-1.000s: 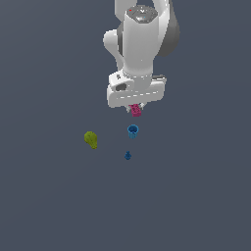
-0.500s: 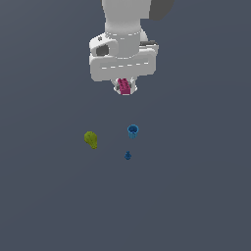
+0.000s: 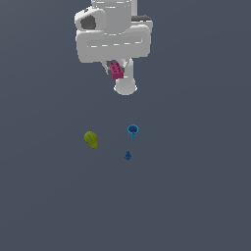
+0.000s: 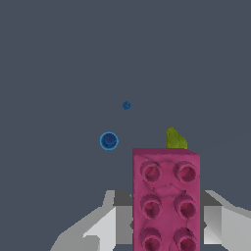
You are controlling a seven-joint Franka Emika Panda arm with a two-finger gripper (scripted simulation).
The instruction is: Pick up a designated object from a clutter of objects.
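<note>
The magenta-pink studded brick (image 3: 116,70) hangs high above the floor, held under the white hand, and my gripper (image 3: 115,71) is shut on it. The wrist view shows the brick (image 4: 165,200) close up, studs facing the camera, between the grey fingers (image 4: 105,226). Far below on the floor lie the rest of the clutter: the blue cup (image 3: 133,130) (image 4: 109,141), a smaller dark-blue piece (image 3: 128,155) (image 4: 126,105) and the yellow-green lumpy object (image 3: 90,139) (image 4: 175,139).
A plain dark grey floor (image 3: 196,186) spreads all around. The arm's white body (image 3: 113,34) fills the upper middle of the exterior view.
The gripper has risen well above the floor with the magenta brick in it. The cup, dark-blue piece and yellow-green object have stayed in place.
</note>
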